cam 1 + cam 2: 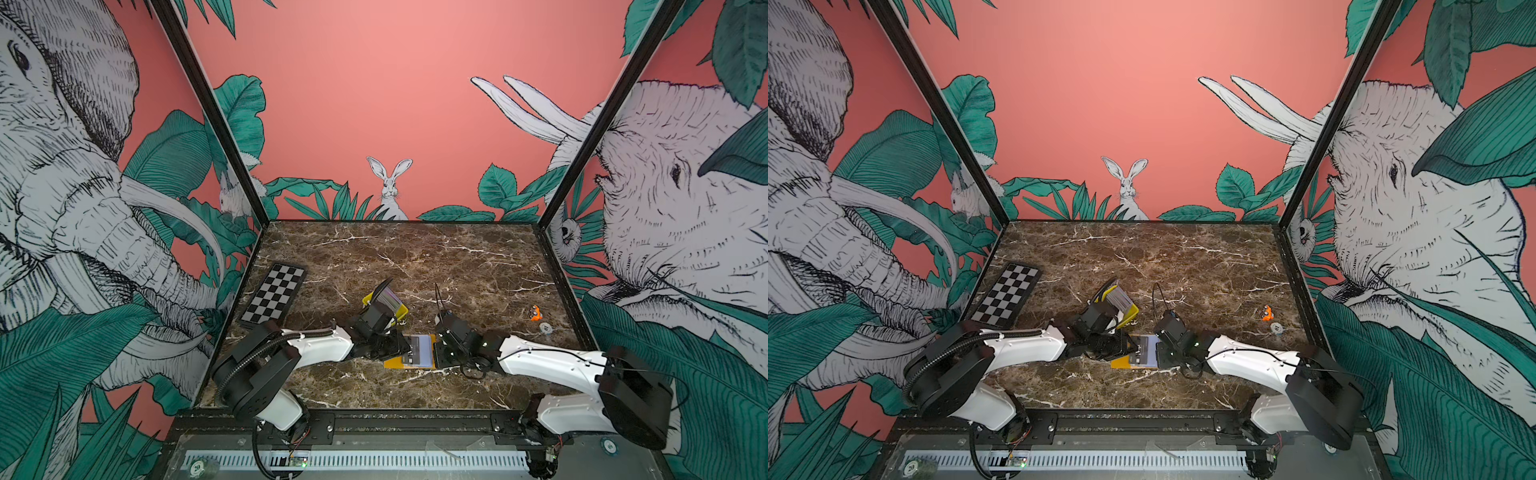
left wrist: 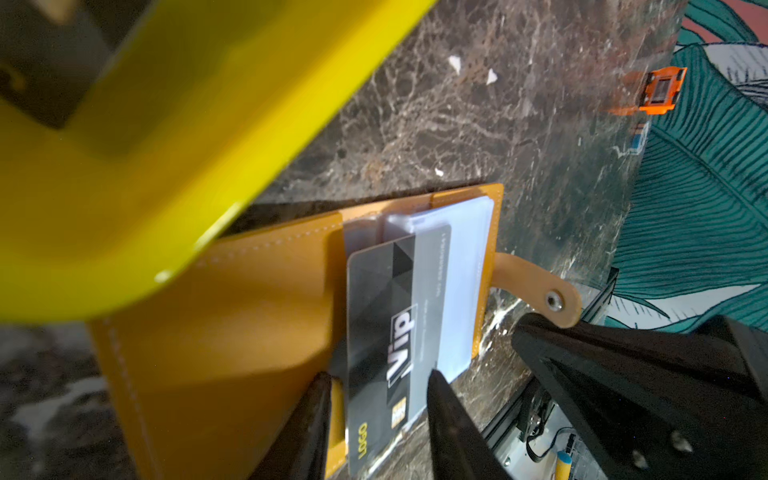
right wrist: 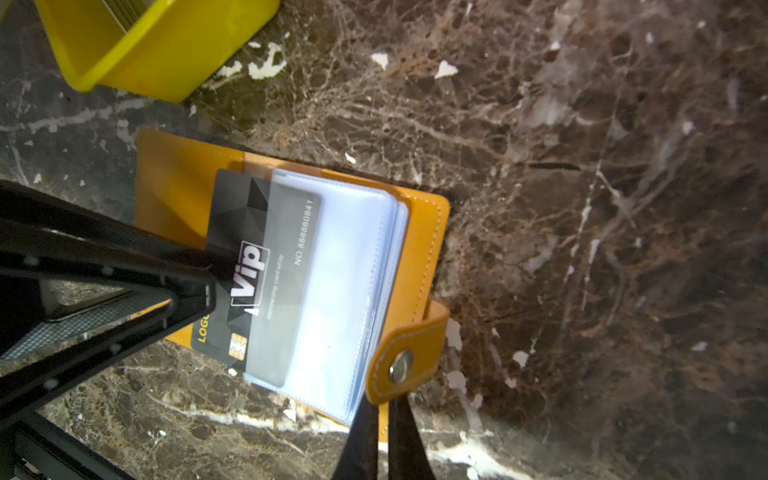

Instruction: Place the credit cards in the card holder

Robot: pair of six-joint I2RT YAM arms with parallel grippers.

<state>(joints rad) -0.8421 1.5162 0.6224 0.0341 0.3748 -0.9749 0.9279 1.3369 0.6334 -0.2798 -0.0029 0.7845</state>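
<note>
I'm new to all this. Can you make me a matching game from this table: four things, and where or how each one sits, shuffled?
1. card
2. card holder
3. tray
4. checkerboard

A. at the left edge of the table
B. partly inside a clear sleeve
C. lying open
D. holds a stack of cards

Pairs: 1-B, 2-C, 3-D, 4-A
</note>
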